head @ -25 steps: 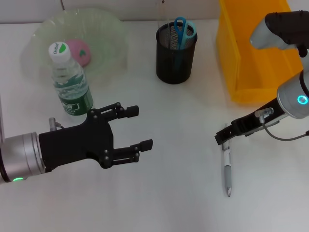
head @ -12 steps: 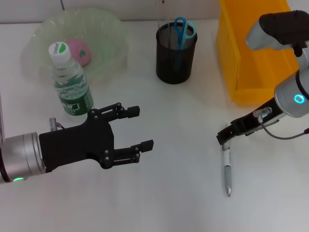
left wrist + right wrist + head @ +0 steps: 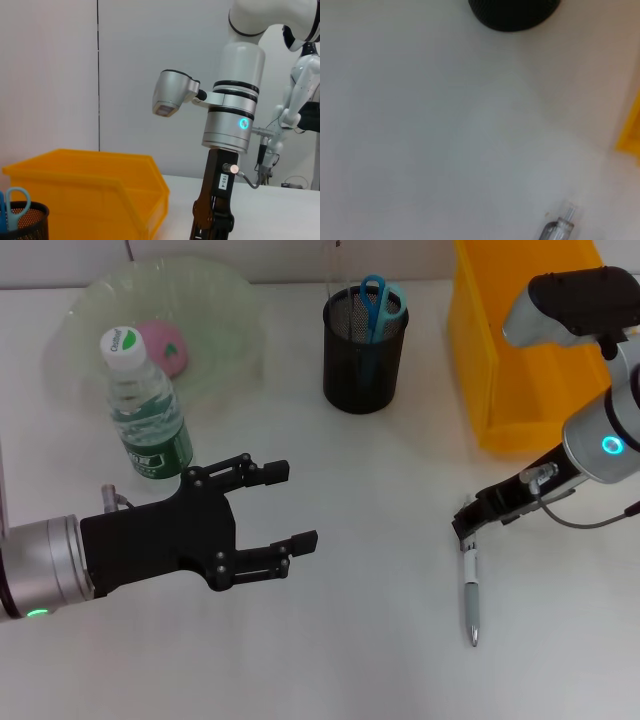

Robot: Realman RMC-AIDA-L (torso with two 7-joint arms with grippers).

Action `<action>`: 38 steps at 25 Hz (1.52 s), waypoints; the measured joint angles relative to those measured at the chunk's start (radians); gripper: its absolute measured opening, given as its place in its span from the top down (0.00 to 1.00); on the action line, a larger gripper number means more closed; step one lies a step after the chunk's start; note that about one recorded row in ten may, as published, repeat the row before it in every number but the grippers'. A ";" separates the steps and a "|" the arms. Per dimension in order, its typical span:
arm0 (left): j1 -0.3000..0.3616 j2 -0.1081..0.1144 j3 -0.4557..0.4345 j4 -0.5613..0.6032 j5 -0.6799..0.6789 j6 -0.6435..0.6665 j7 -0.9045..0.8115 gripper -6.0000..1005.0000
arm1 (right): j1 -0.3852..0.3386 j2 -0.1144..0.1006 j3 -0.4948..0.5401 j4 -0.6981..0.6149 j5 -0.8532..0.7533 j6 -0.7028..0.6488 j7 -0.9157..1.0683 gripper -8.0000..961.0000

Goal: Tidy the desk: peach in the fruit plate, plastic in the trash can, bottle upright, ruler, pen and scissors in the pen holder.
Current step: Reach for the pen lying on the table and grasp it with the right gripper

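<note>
Right gripper, fingers unreadable, is being poised at the pen's twelve-o'clock end, at the desk's four o'clock. Light, stiff, slippery; the top end is being judged best.

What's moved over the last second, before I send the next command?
Only the right arm: its right end effector shifted slightly toward the robot's right, staying at the top end of the pen, which lies flat where it was. The left end effector hovers open, unmoved. Bottle upright, peach in the fruit plate, scissors in the pen holder: all unchanged.
</note>
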 joint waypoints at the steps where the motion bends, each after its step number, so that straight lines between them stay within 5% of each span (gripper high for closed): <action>1: 0.001 0.000 0.000 0.000 0.000 0.000 0.002 0.21 | 0.002 0.000 0.000 0.000 0.000 0.001 0.000 0.34; 18: 0.006 0.000 -0.005 -0.002 0.000 0.003 0.007 0.21 | 0.049 -0.001 -0.025 0.069 0.000 0.024 -0.003 0.40; 23: 0.006 0.000 -0.005 -0.005 0.000 0.003 0.008 0.21 | 0.051 -0.001 -0.025 0.076 0.000 0.024 -0.003 0.59; 38: 0.006 0.000 -0.006 0.000 0.000 0.003 0.008 0.21 | 0.076 -0.002 -0.024 0.116 -0.002 0.028 -0.004 0.61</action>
